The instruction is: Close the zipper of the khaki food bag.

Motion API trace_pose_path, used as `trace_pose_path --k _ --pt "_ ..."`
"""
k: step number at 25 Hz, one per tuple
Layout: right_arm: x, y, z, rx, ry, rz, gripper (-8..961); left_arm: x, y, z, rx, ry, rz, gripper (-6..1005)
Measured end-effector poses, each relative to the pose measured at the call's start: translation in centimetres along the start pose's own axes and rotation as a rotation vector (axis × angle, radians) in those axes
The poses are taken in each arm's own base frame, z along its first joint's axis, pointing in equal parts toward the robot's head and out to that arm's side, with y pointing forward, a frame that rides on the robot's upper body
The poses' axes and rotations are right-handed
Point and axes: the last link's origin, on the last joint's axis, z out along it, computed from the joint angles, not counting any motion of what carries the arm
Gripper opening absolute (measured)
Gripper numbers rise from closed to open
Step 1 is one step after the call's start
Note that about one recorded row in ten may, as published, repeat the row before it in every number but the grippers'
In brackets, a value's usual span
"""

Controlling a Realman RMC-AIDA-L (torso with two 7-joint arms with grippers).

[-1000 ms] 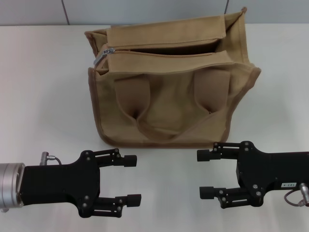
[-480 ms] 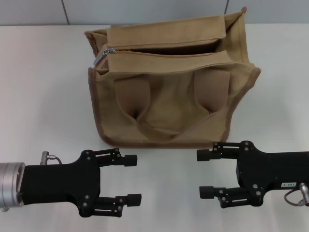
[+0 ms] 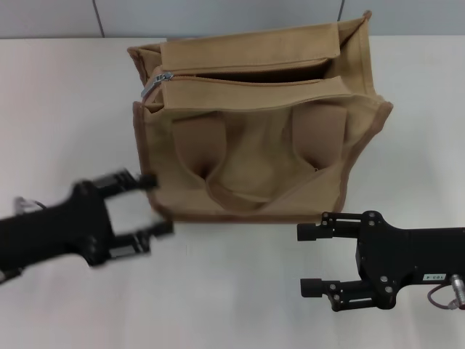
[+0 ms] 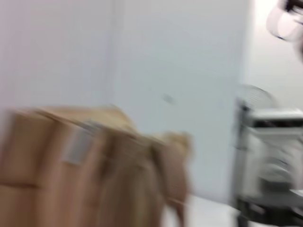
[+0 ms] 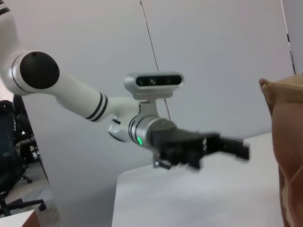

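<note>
The khaki food bag (image 3: 261,156) stands on the white table, its front with two strap handles facing me. The zipper (image 3: 247,78) runs along the top flaps and gapes open; its silver pull tab (image 3: 151,85) sits at the bag's left end. My left gripper (image 3: 152,205) is open and in motion, just off the bag's lower left corner. It also shows in the right wrist view (image 5: 232,145). My right gripper (image 3: 309,259) is open and empty, low on the table below the bag's right side. The bag shows blurred in the left wrist view (image 4: 90,165).
The white table (image 3: 65,109) stretches left and right of the bag. A grey wall panel (image 3: 218,14) runs behind the table's far edge. A bag edge (image 5: 289,142) shows in the right wrist view.
My left gripper has moved up and to the left, from low on the table toward the bag's lower left corner. The right gripper and the bag have not moved.
</note>
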Motion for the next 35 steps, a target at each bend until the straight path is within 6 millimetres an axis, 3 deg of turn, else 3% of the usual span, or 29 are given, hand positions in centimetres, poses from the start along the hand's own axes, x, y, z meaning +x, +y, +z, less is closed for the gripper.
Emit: trace_pose_path --k 6,10,20,26,35 --pt "0.1 0.0 0.0 0.003 0.000 -0.002 737 0.7 -2.6 -3.3 0.367 0.159 0.056 795" --pt "0.2 0.0 0.0 0.004 0.000 -0.001 735 0.5 -3.3 -3.6 0.439 0.155 0.074 795" --pt "0.3 0.1 0.0 0.006 -0.001 -0.004 730 1.2 -4.8 -2.4 0.445 0.132 0.117 794" --pt "0.2 0.2 -0.1 0.009 -0.010 -0.006 727 2.1 -6.7 -0.2 0.437 0.083 0.155 793" --pt "0.3 0.3 -0.3 0.016 -0.016 0.000 723 2.8 -7.9 3.1 0.383 0.052 0.180 792"
